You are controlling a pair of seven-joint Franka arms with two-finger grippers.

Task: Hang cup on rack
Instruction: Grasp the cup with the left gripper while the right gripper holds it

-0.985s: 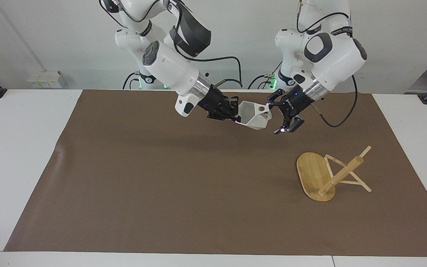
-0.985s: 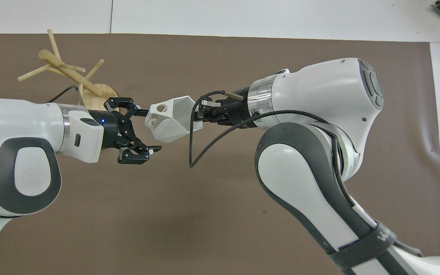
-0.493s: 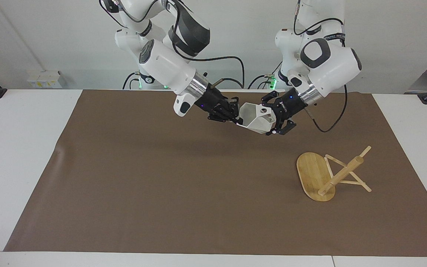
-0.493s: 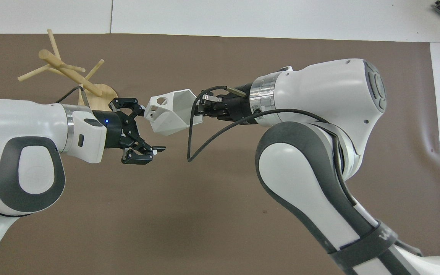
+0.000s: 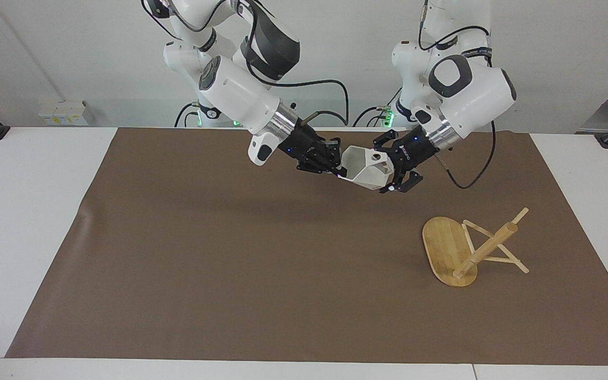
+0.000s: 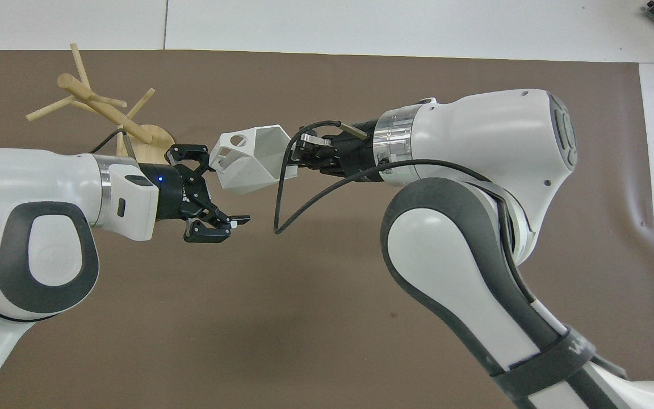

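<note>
White tabletop (image 5: 45, 221) with a brown mat (image 5: 230, 264) spread over most of it, plain pale wall at my back.

My right gripper (image 5: 337, 170) is clamped tight on the rim of the small matte white faceted cup (image 5: 364, 168), holding it in the air over the mat, roughly mid-table. Cup is tipped on its side: hexagonal mouth faces up and toward my right gripper, blocky handle with the round hole (image 6: 235, 140) points toward my left arm.

My left gripper (image 5: 395, 168) is spread wide, fingers straddling the handle end of the cup. In the overhead view (image 6: 220, 190) one finger sits right at the handle block, the other hangs clear of the cup on the side nearer me. Can't tell whether the first one actually touches the cup. No grip from that side.

Both arms come in low and angled toward each other, wrists meeting at the cup. Black cable (image 6: 287, 210) loops off my right wrist and droops under the cup in the overhead view.

Light bamboo mug rack (image 5: 473, 248) with oval flat base, thick round post and thin angled pegs is on the mat toward my left arm's end, farther from me than the cup and well apart from it. In the facing view its post slants away from the base; nothing hangs on the pegs.
</note>
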